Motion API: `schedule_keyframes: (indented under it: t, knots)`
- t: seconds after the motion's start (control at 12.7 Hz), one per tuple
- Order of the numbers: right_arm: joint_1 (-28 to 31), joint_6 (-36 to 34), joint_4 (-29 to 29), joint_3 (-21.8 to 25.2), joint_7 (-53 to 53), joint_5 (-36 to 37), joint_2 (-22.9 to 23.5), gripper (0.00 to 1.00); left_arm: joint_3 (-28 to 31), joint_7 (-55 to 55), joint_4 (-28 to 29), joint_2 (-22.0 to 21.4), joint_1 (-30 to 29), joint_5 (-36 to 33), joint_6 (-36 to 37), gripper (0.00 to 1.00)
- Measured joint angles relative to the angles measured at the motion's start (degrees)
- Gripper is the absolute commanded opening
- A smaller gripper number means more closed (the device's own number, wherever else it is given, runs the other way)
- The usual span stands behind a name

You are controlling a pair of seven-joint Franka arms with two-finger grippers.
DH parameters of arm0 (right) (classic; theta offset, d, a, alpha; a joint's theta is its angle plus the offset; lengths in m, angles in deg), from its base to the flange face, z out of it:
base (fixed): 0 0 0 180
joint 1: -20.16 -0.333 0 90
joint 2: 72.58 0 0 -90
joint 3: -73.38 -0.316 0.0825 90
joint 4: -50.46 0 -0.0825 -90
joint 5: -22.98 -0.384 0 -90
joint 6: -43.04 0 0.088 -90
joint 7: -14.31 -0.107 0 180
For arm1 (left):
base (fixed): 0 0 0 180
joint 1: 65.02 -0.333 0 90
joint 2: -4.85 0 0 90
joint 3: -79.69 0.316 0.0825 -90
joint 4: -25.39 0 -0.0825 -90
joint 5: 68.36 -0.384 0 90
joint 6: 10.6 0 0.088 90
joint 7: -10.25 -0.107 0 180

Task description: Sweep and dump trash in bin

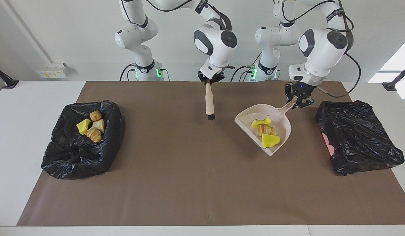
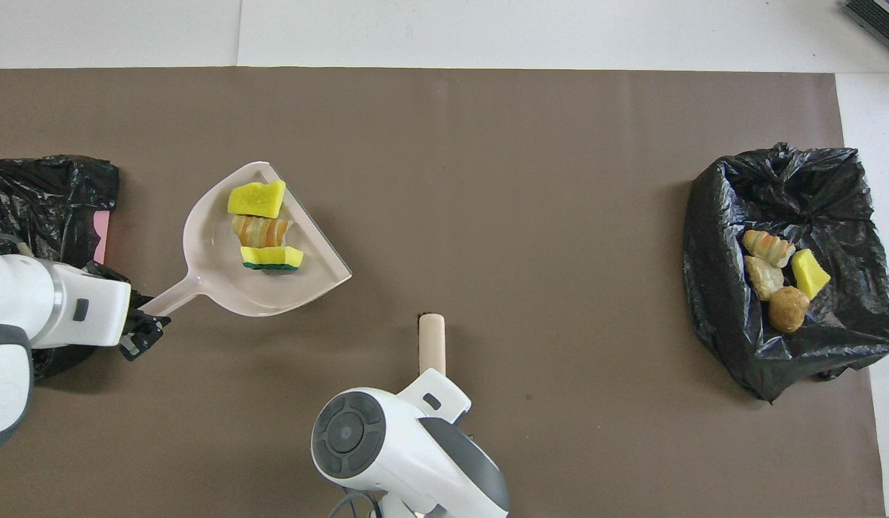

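Your two arms are glossy white with dark grey joint caps, loose black cables, and green-lit bases.

White table [image 1: 31, 108] carries brown mat [image 1: 189, 177]; seemingly two black-bagged bins [image 1: 81, 144] on it
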Motion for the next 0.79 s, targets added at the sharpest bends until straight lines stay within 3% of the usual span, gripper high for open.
schedule_keyframes:
  t: [0.24,0.47,0.79]
  knots:
    - [-4.3,2.3,-1.0,0.0,-4.7,0.6,4.3,0.0,0.1,-0.3,-5.6,1.6,-7.6,0.0,5.6,0.0]
    - [-6.8,2.3,-4.4,0.0,-8.6,2.9,9.4,0.0,0.1,-3.4,-14.4,6.1,-14.6,-1.0,12.7,0.0]
    - [-7.0,1.2,-6.0,0.1,-9.1,3.7,10.6,0.0,0.1,-6.0,-20.0,9.6,-22.3,-6.9,15.1,0.0]
